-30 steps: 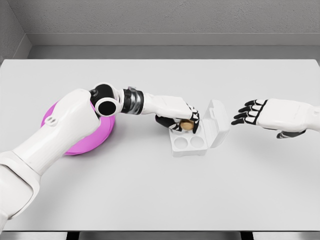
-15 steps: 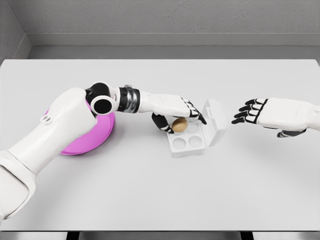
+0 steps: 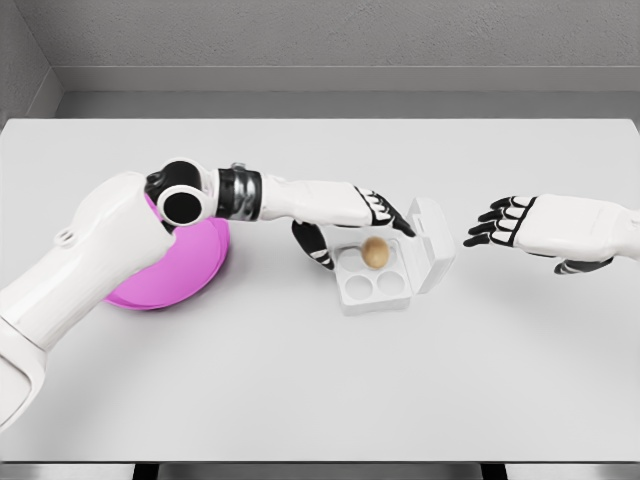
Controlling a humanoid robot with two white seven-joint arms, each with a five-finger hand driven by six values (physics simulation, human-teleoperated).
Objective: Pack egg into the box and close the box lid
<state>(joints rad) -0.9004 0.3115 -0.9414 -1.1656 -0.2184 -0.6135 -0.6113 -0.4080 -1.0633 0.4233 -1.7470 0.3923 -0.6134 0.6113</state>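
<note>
Egg: the small brown oval egg sat in a far cup of the white moulded plastic egg box, apparently free of any finger.
Box: it lay near the middle of the plain white table; its two near cups showed empty, and its hinged white lid stood open, tilted up along the right side.
Left hand: the white left hand with black finger joints hovered at the far-left corner of the box, fingers spread wide and holding nothing, fingertips reaching over the box's far edge.
Right hand: the white right hand floated to the right of the lid, apart from it, fingers loosely extended toward it and empty.
Plate: a round magenta plate rested on the table at the left, partly hidden by the left arm.
Step in hand: by my judgement, packing was done and closing remained.
Doing it well: the left hand should clear the box before the lid swings; the right hand should push the lid's upper edge leftward and down, gently, so the light box does not slide.
</note>
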